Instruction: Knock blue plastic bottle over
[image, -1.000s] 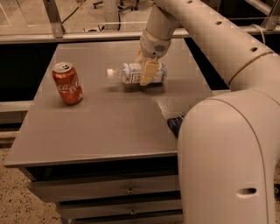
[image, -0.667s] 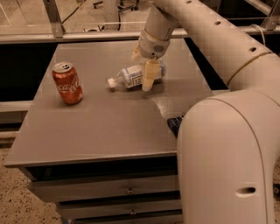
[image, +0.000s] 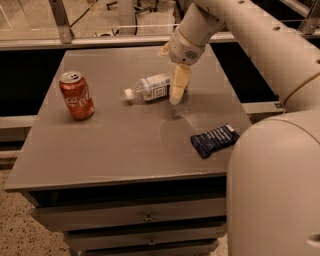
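Note:
The blue plastic bottle (image: 152, 87) lies on its side on the grey table (image: 120, 145), a little behind the middle. Its white cap points left and its base points right. My gripper (image: 171, 75) hangs over the bottle's base end, open. The near finger (image: 179, 84) points down in front of the base, and its tip is close to the tabletop. The far finger (image: 163, 50) shows only partly, behind the bottle. I cannot tell whether the near finger touches the bottle.
A red Coca-Cola can (image: 76, 95) stands upright at the table's left. A dark blue flat snack packet (image: 215, 140) lies near the right front edge. My arm and body fill the right side. Drawers sit below the tabletop. A rail runs behind the table.
The bottle's cap end has dropped to the tabletop, so it now lies flat. My gripper has shifted slightly right at the base end. The can and packet have not moved.

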